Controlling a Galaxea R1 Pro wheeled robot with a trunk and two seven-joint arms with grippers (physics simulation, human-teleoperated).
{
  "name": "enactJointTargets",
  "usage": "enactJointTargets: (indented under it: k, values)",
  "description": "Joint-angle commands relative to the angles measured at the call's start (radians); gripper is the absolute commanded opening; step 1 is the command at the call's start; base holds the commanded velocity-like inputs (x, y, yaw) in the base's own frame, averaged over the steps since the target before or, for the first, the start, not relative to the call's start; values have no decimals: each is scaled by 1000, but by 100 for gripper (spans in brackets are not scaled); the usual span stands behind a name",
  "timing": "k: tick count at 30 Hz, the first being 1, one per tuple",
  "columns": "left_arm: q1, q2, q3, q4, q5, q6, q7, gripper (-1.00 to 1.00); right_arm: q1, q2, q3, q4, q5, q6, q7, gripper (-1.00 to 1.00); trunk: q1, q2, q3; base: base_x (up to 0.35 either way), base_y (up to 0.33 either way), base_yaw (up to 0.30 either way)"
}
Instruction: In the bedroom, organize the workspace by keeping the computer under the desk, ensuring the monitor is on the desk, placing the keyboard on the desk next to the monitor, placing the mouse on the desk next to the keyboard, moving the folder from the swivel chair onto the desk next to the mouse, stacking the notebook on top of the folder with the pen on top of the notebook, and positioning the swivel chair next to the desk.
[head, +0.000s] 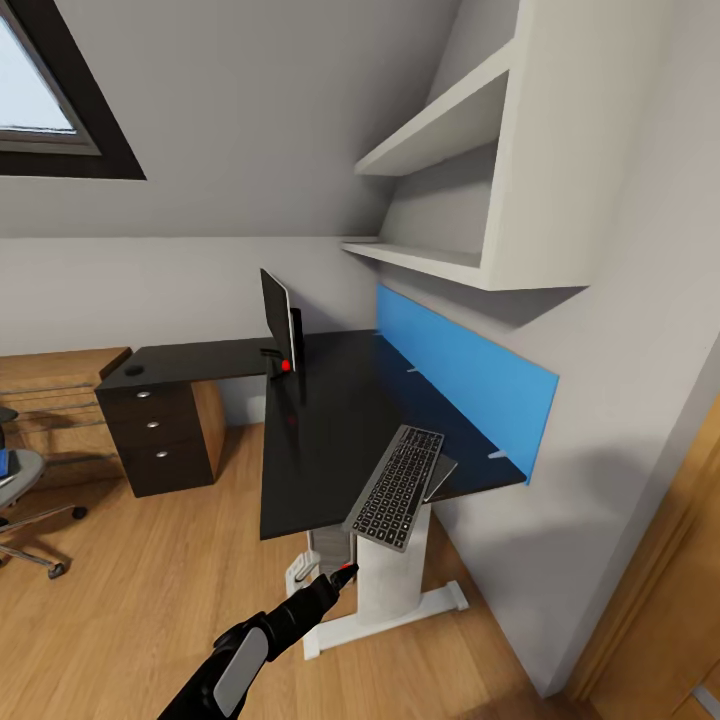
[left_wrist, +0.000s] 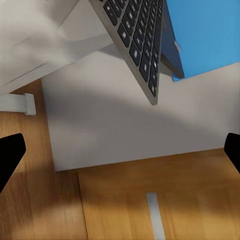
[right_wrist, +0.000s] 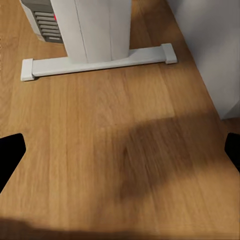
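The keyboard (head: 398, 487) (left_wrist: 137, 35) lies tilted on the black desk (head: 330, 420), its near end overhanging the front edge. My left gripper (head: 340, 576) (left_wrist: 120, 155) is open just below that overhanging end, with nothing between its fingers. The monitor (head: 278, 322) stands edge-on at the desk's back. Under the desk, beside the white leg (right_wrist: 95, 30), sits the grey computer (head: 322, 548) (right_wrist: 47, 20). At the far left is the swivel chair (head: 22, 495), with a sliver of the blue folder (head: 5, 465) on its seat. My right gripper (right_wrist: 120, 155) is open over bare floor. Mouse, notebook and pen are out of view.
A blue wall panel (head: 470, 385) runs behind the desk, under white shelves (head: 450, 130). The drawer unit (head: 160, 435) closes the desk's left end, with a wooden dresser (head: 55, 400) beyond it. A wooden door (head: 665, 590) is at the right. Wooden floor (head: 150, 600) lies between me and the chair.
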Motion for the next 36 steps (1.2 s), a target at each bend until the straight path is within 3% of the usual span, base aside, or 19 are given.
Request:
enactJointTargets:
  k: [1, 13, 36]
  values:
    - [-1, 0, 0, 0, 10, 9, 0, 100, 1, 0, -8, 2, 9, -9, 2, 100, 0, -1, -1, 0, 0, 0]
    - [-1, 0, -1, 0, 10, 9, 0, 100, 9, 9, -7, 3, 9, -57, 3, 100, 0, -1, -1, 0, 0, 0]
    - [-1, 0, -1, 3, 16, 10, 1, 100, 9, 11, -8, 1, 5, -59, 3, 100, 0, -1, -1, 0, 0, 0]
